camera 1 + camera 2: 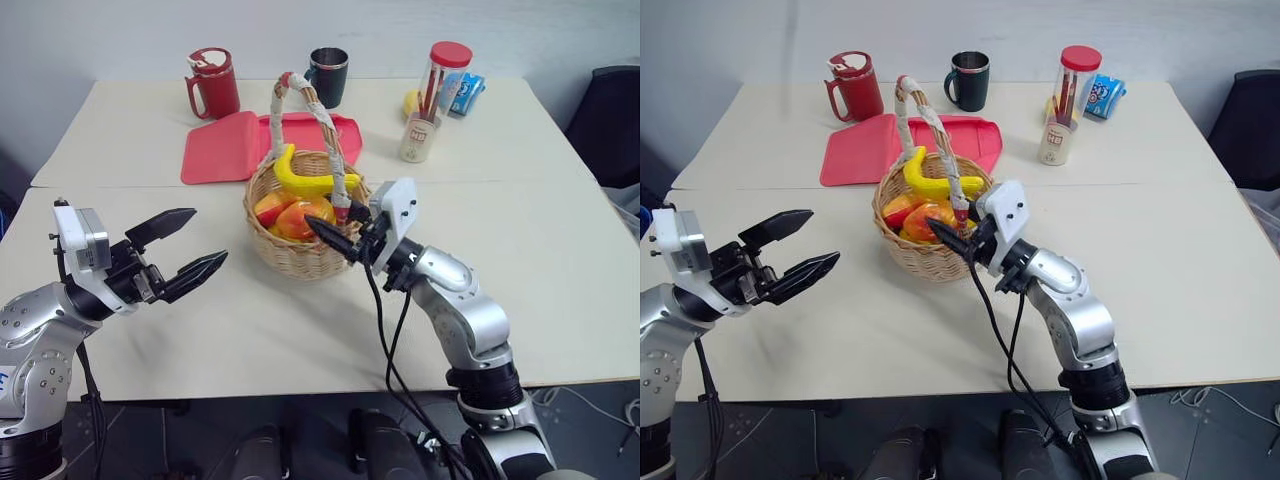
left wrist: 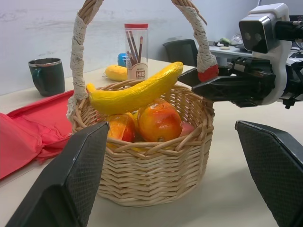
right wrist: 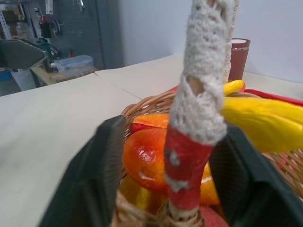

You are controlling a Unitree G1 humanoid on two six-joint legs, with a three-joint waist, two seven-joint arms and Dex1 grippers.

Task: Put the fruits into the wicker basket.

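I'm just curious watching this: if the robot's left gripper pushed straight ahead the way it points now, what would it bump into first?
Probably the wicker basket: the left gripper points at its woven side, with bare table between them. Depth is hard to judge.

Bare tabletop [image 1: 230,330] all along the near side, easy passage up to the wicker basket [image 1: 300,255]; its arched handle [image 1: 318,125] bars the opening, the banana [image 1: 310,183] lies across the rim, and the right hand [image 1: 345,238] crowds the handle's base
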